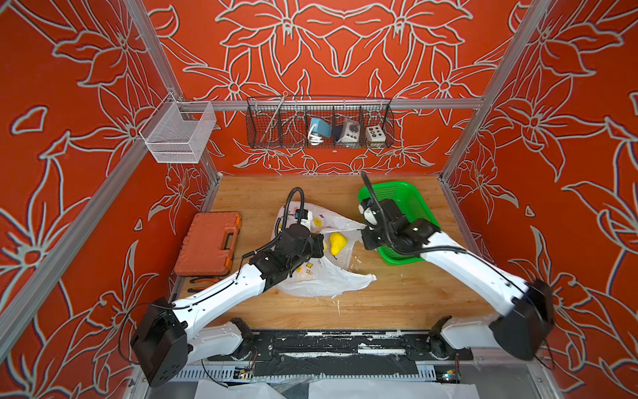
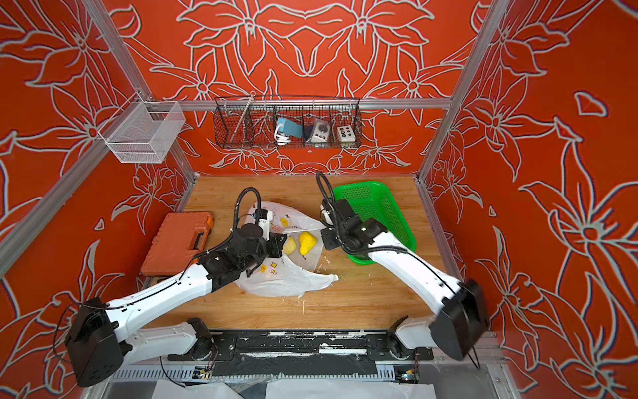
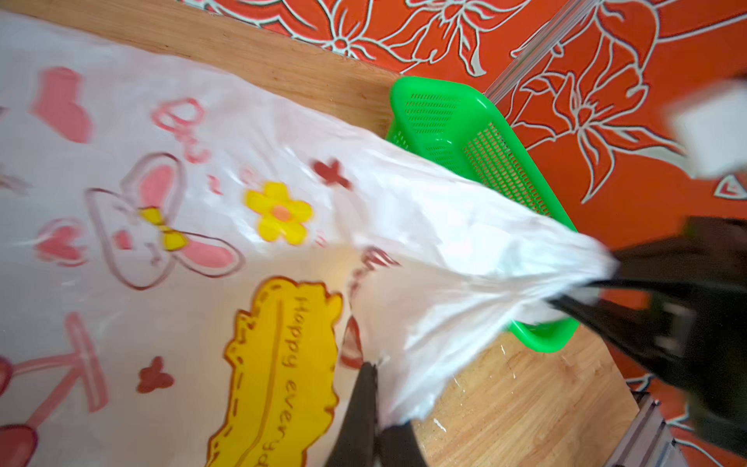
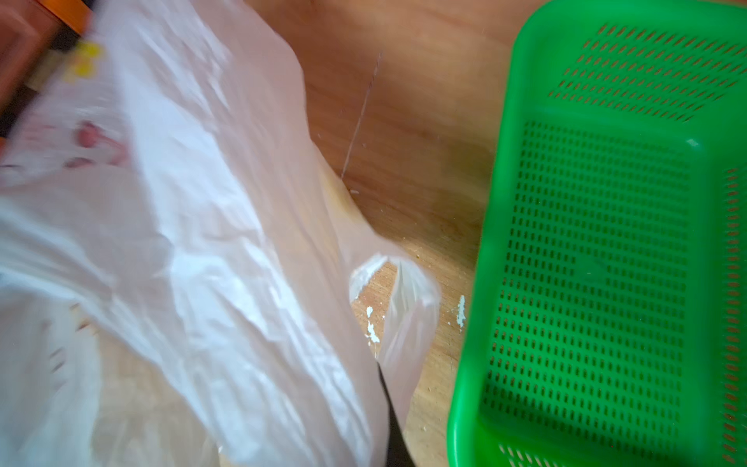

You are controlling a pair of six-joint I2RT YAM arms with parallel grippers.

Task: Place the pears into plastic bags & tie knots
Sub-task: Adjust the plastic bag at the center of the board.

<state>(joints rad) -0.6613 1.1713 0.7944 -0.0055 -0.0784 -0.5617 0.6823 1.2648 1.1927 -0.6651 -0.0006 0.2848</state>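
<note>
1. Left gripper [image 1: 319,246]: jaws closed on the film of the plastic bag [image 1: 321,279]. In the left wrist view, the white film runs down between its two dark fingers [image 3: 364,404].

2. Right gripper [image 1: 364,238]: jaws closed on a gathered strip of the same bag. In the left wrist view, the strip is drawn taut from the printed panel to the clamp point [image 3: 606,283].

3. Plastic bag: lies on the wooden table [image 1: 397,304], between the two grippers. Its printed side faces up and one corner trails toward the near edge of the table.

4. Bright yellow pear [image 2: 306,243]: rests at the bag's open mouth, directly between the two grippers and near both. Neither gripper touches it.

5. Pale cream pear [image 2: 290,246]: lies just beside the yellow pear, on the left gripper's side. It is close against that gripper's tip, which partly hides it in a top view [image 1: 325,246].

6. Green basket [image 1: 411,197]: stands behind the right gripper, partly under that arm.

7. Orange tool case [image 1: 207,241]: lies outboard of the left arm, well apart from the pears.
</note>
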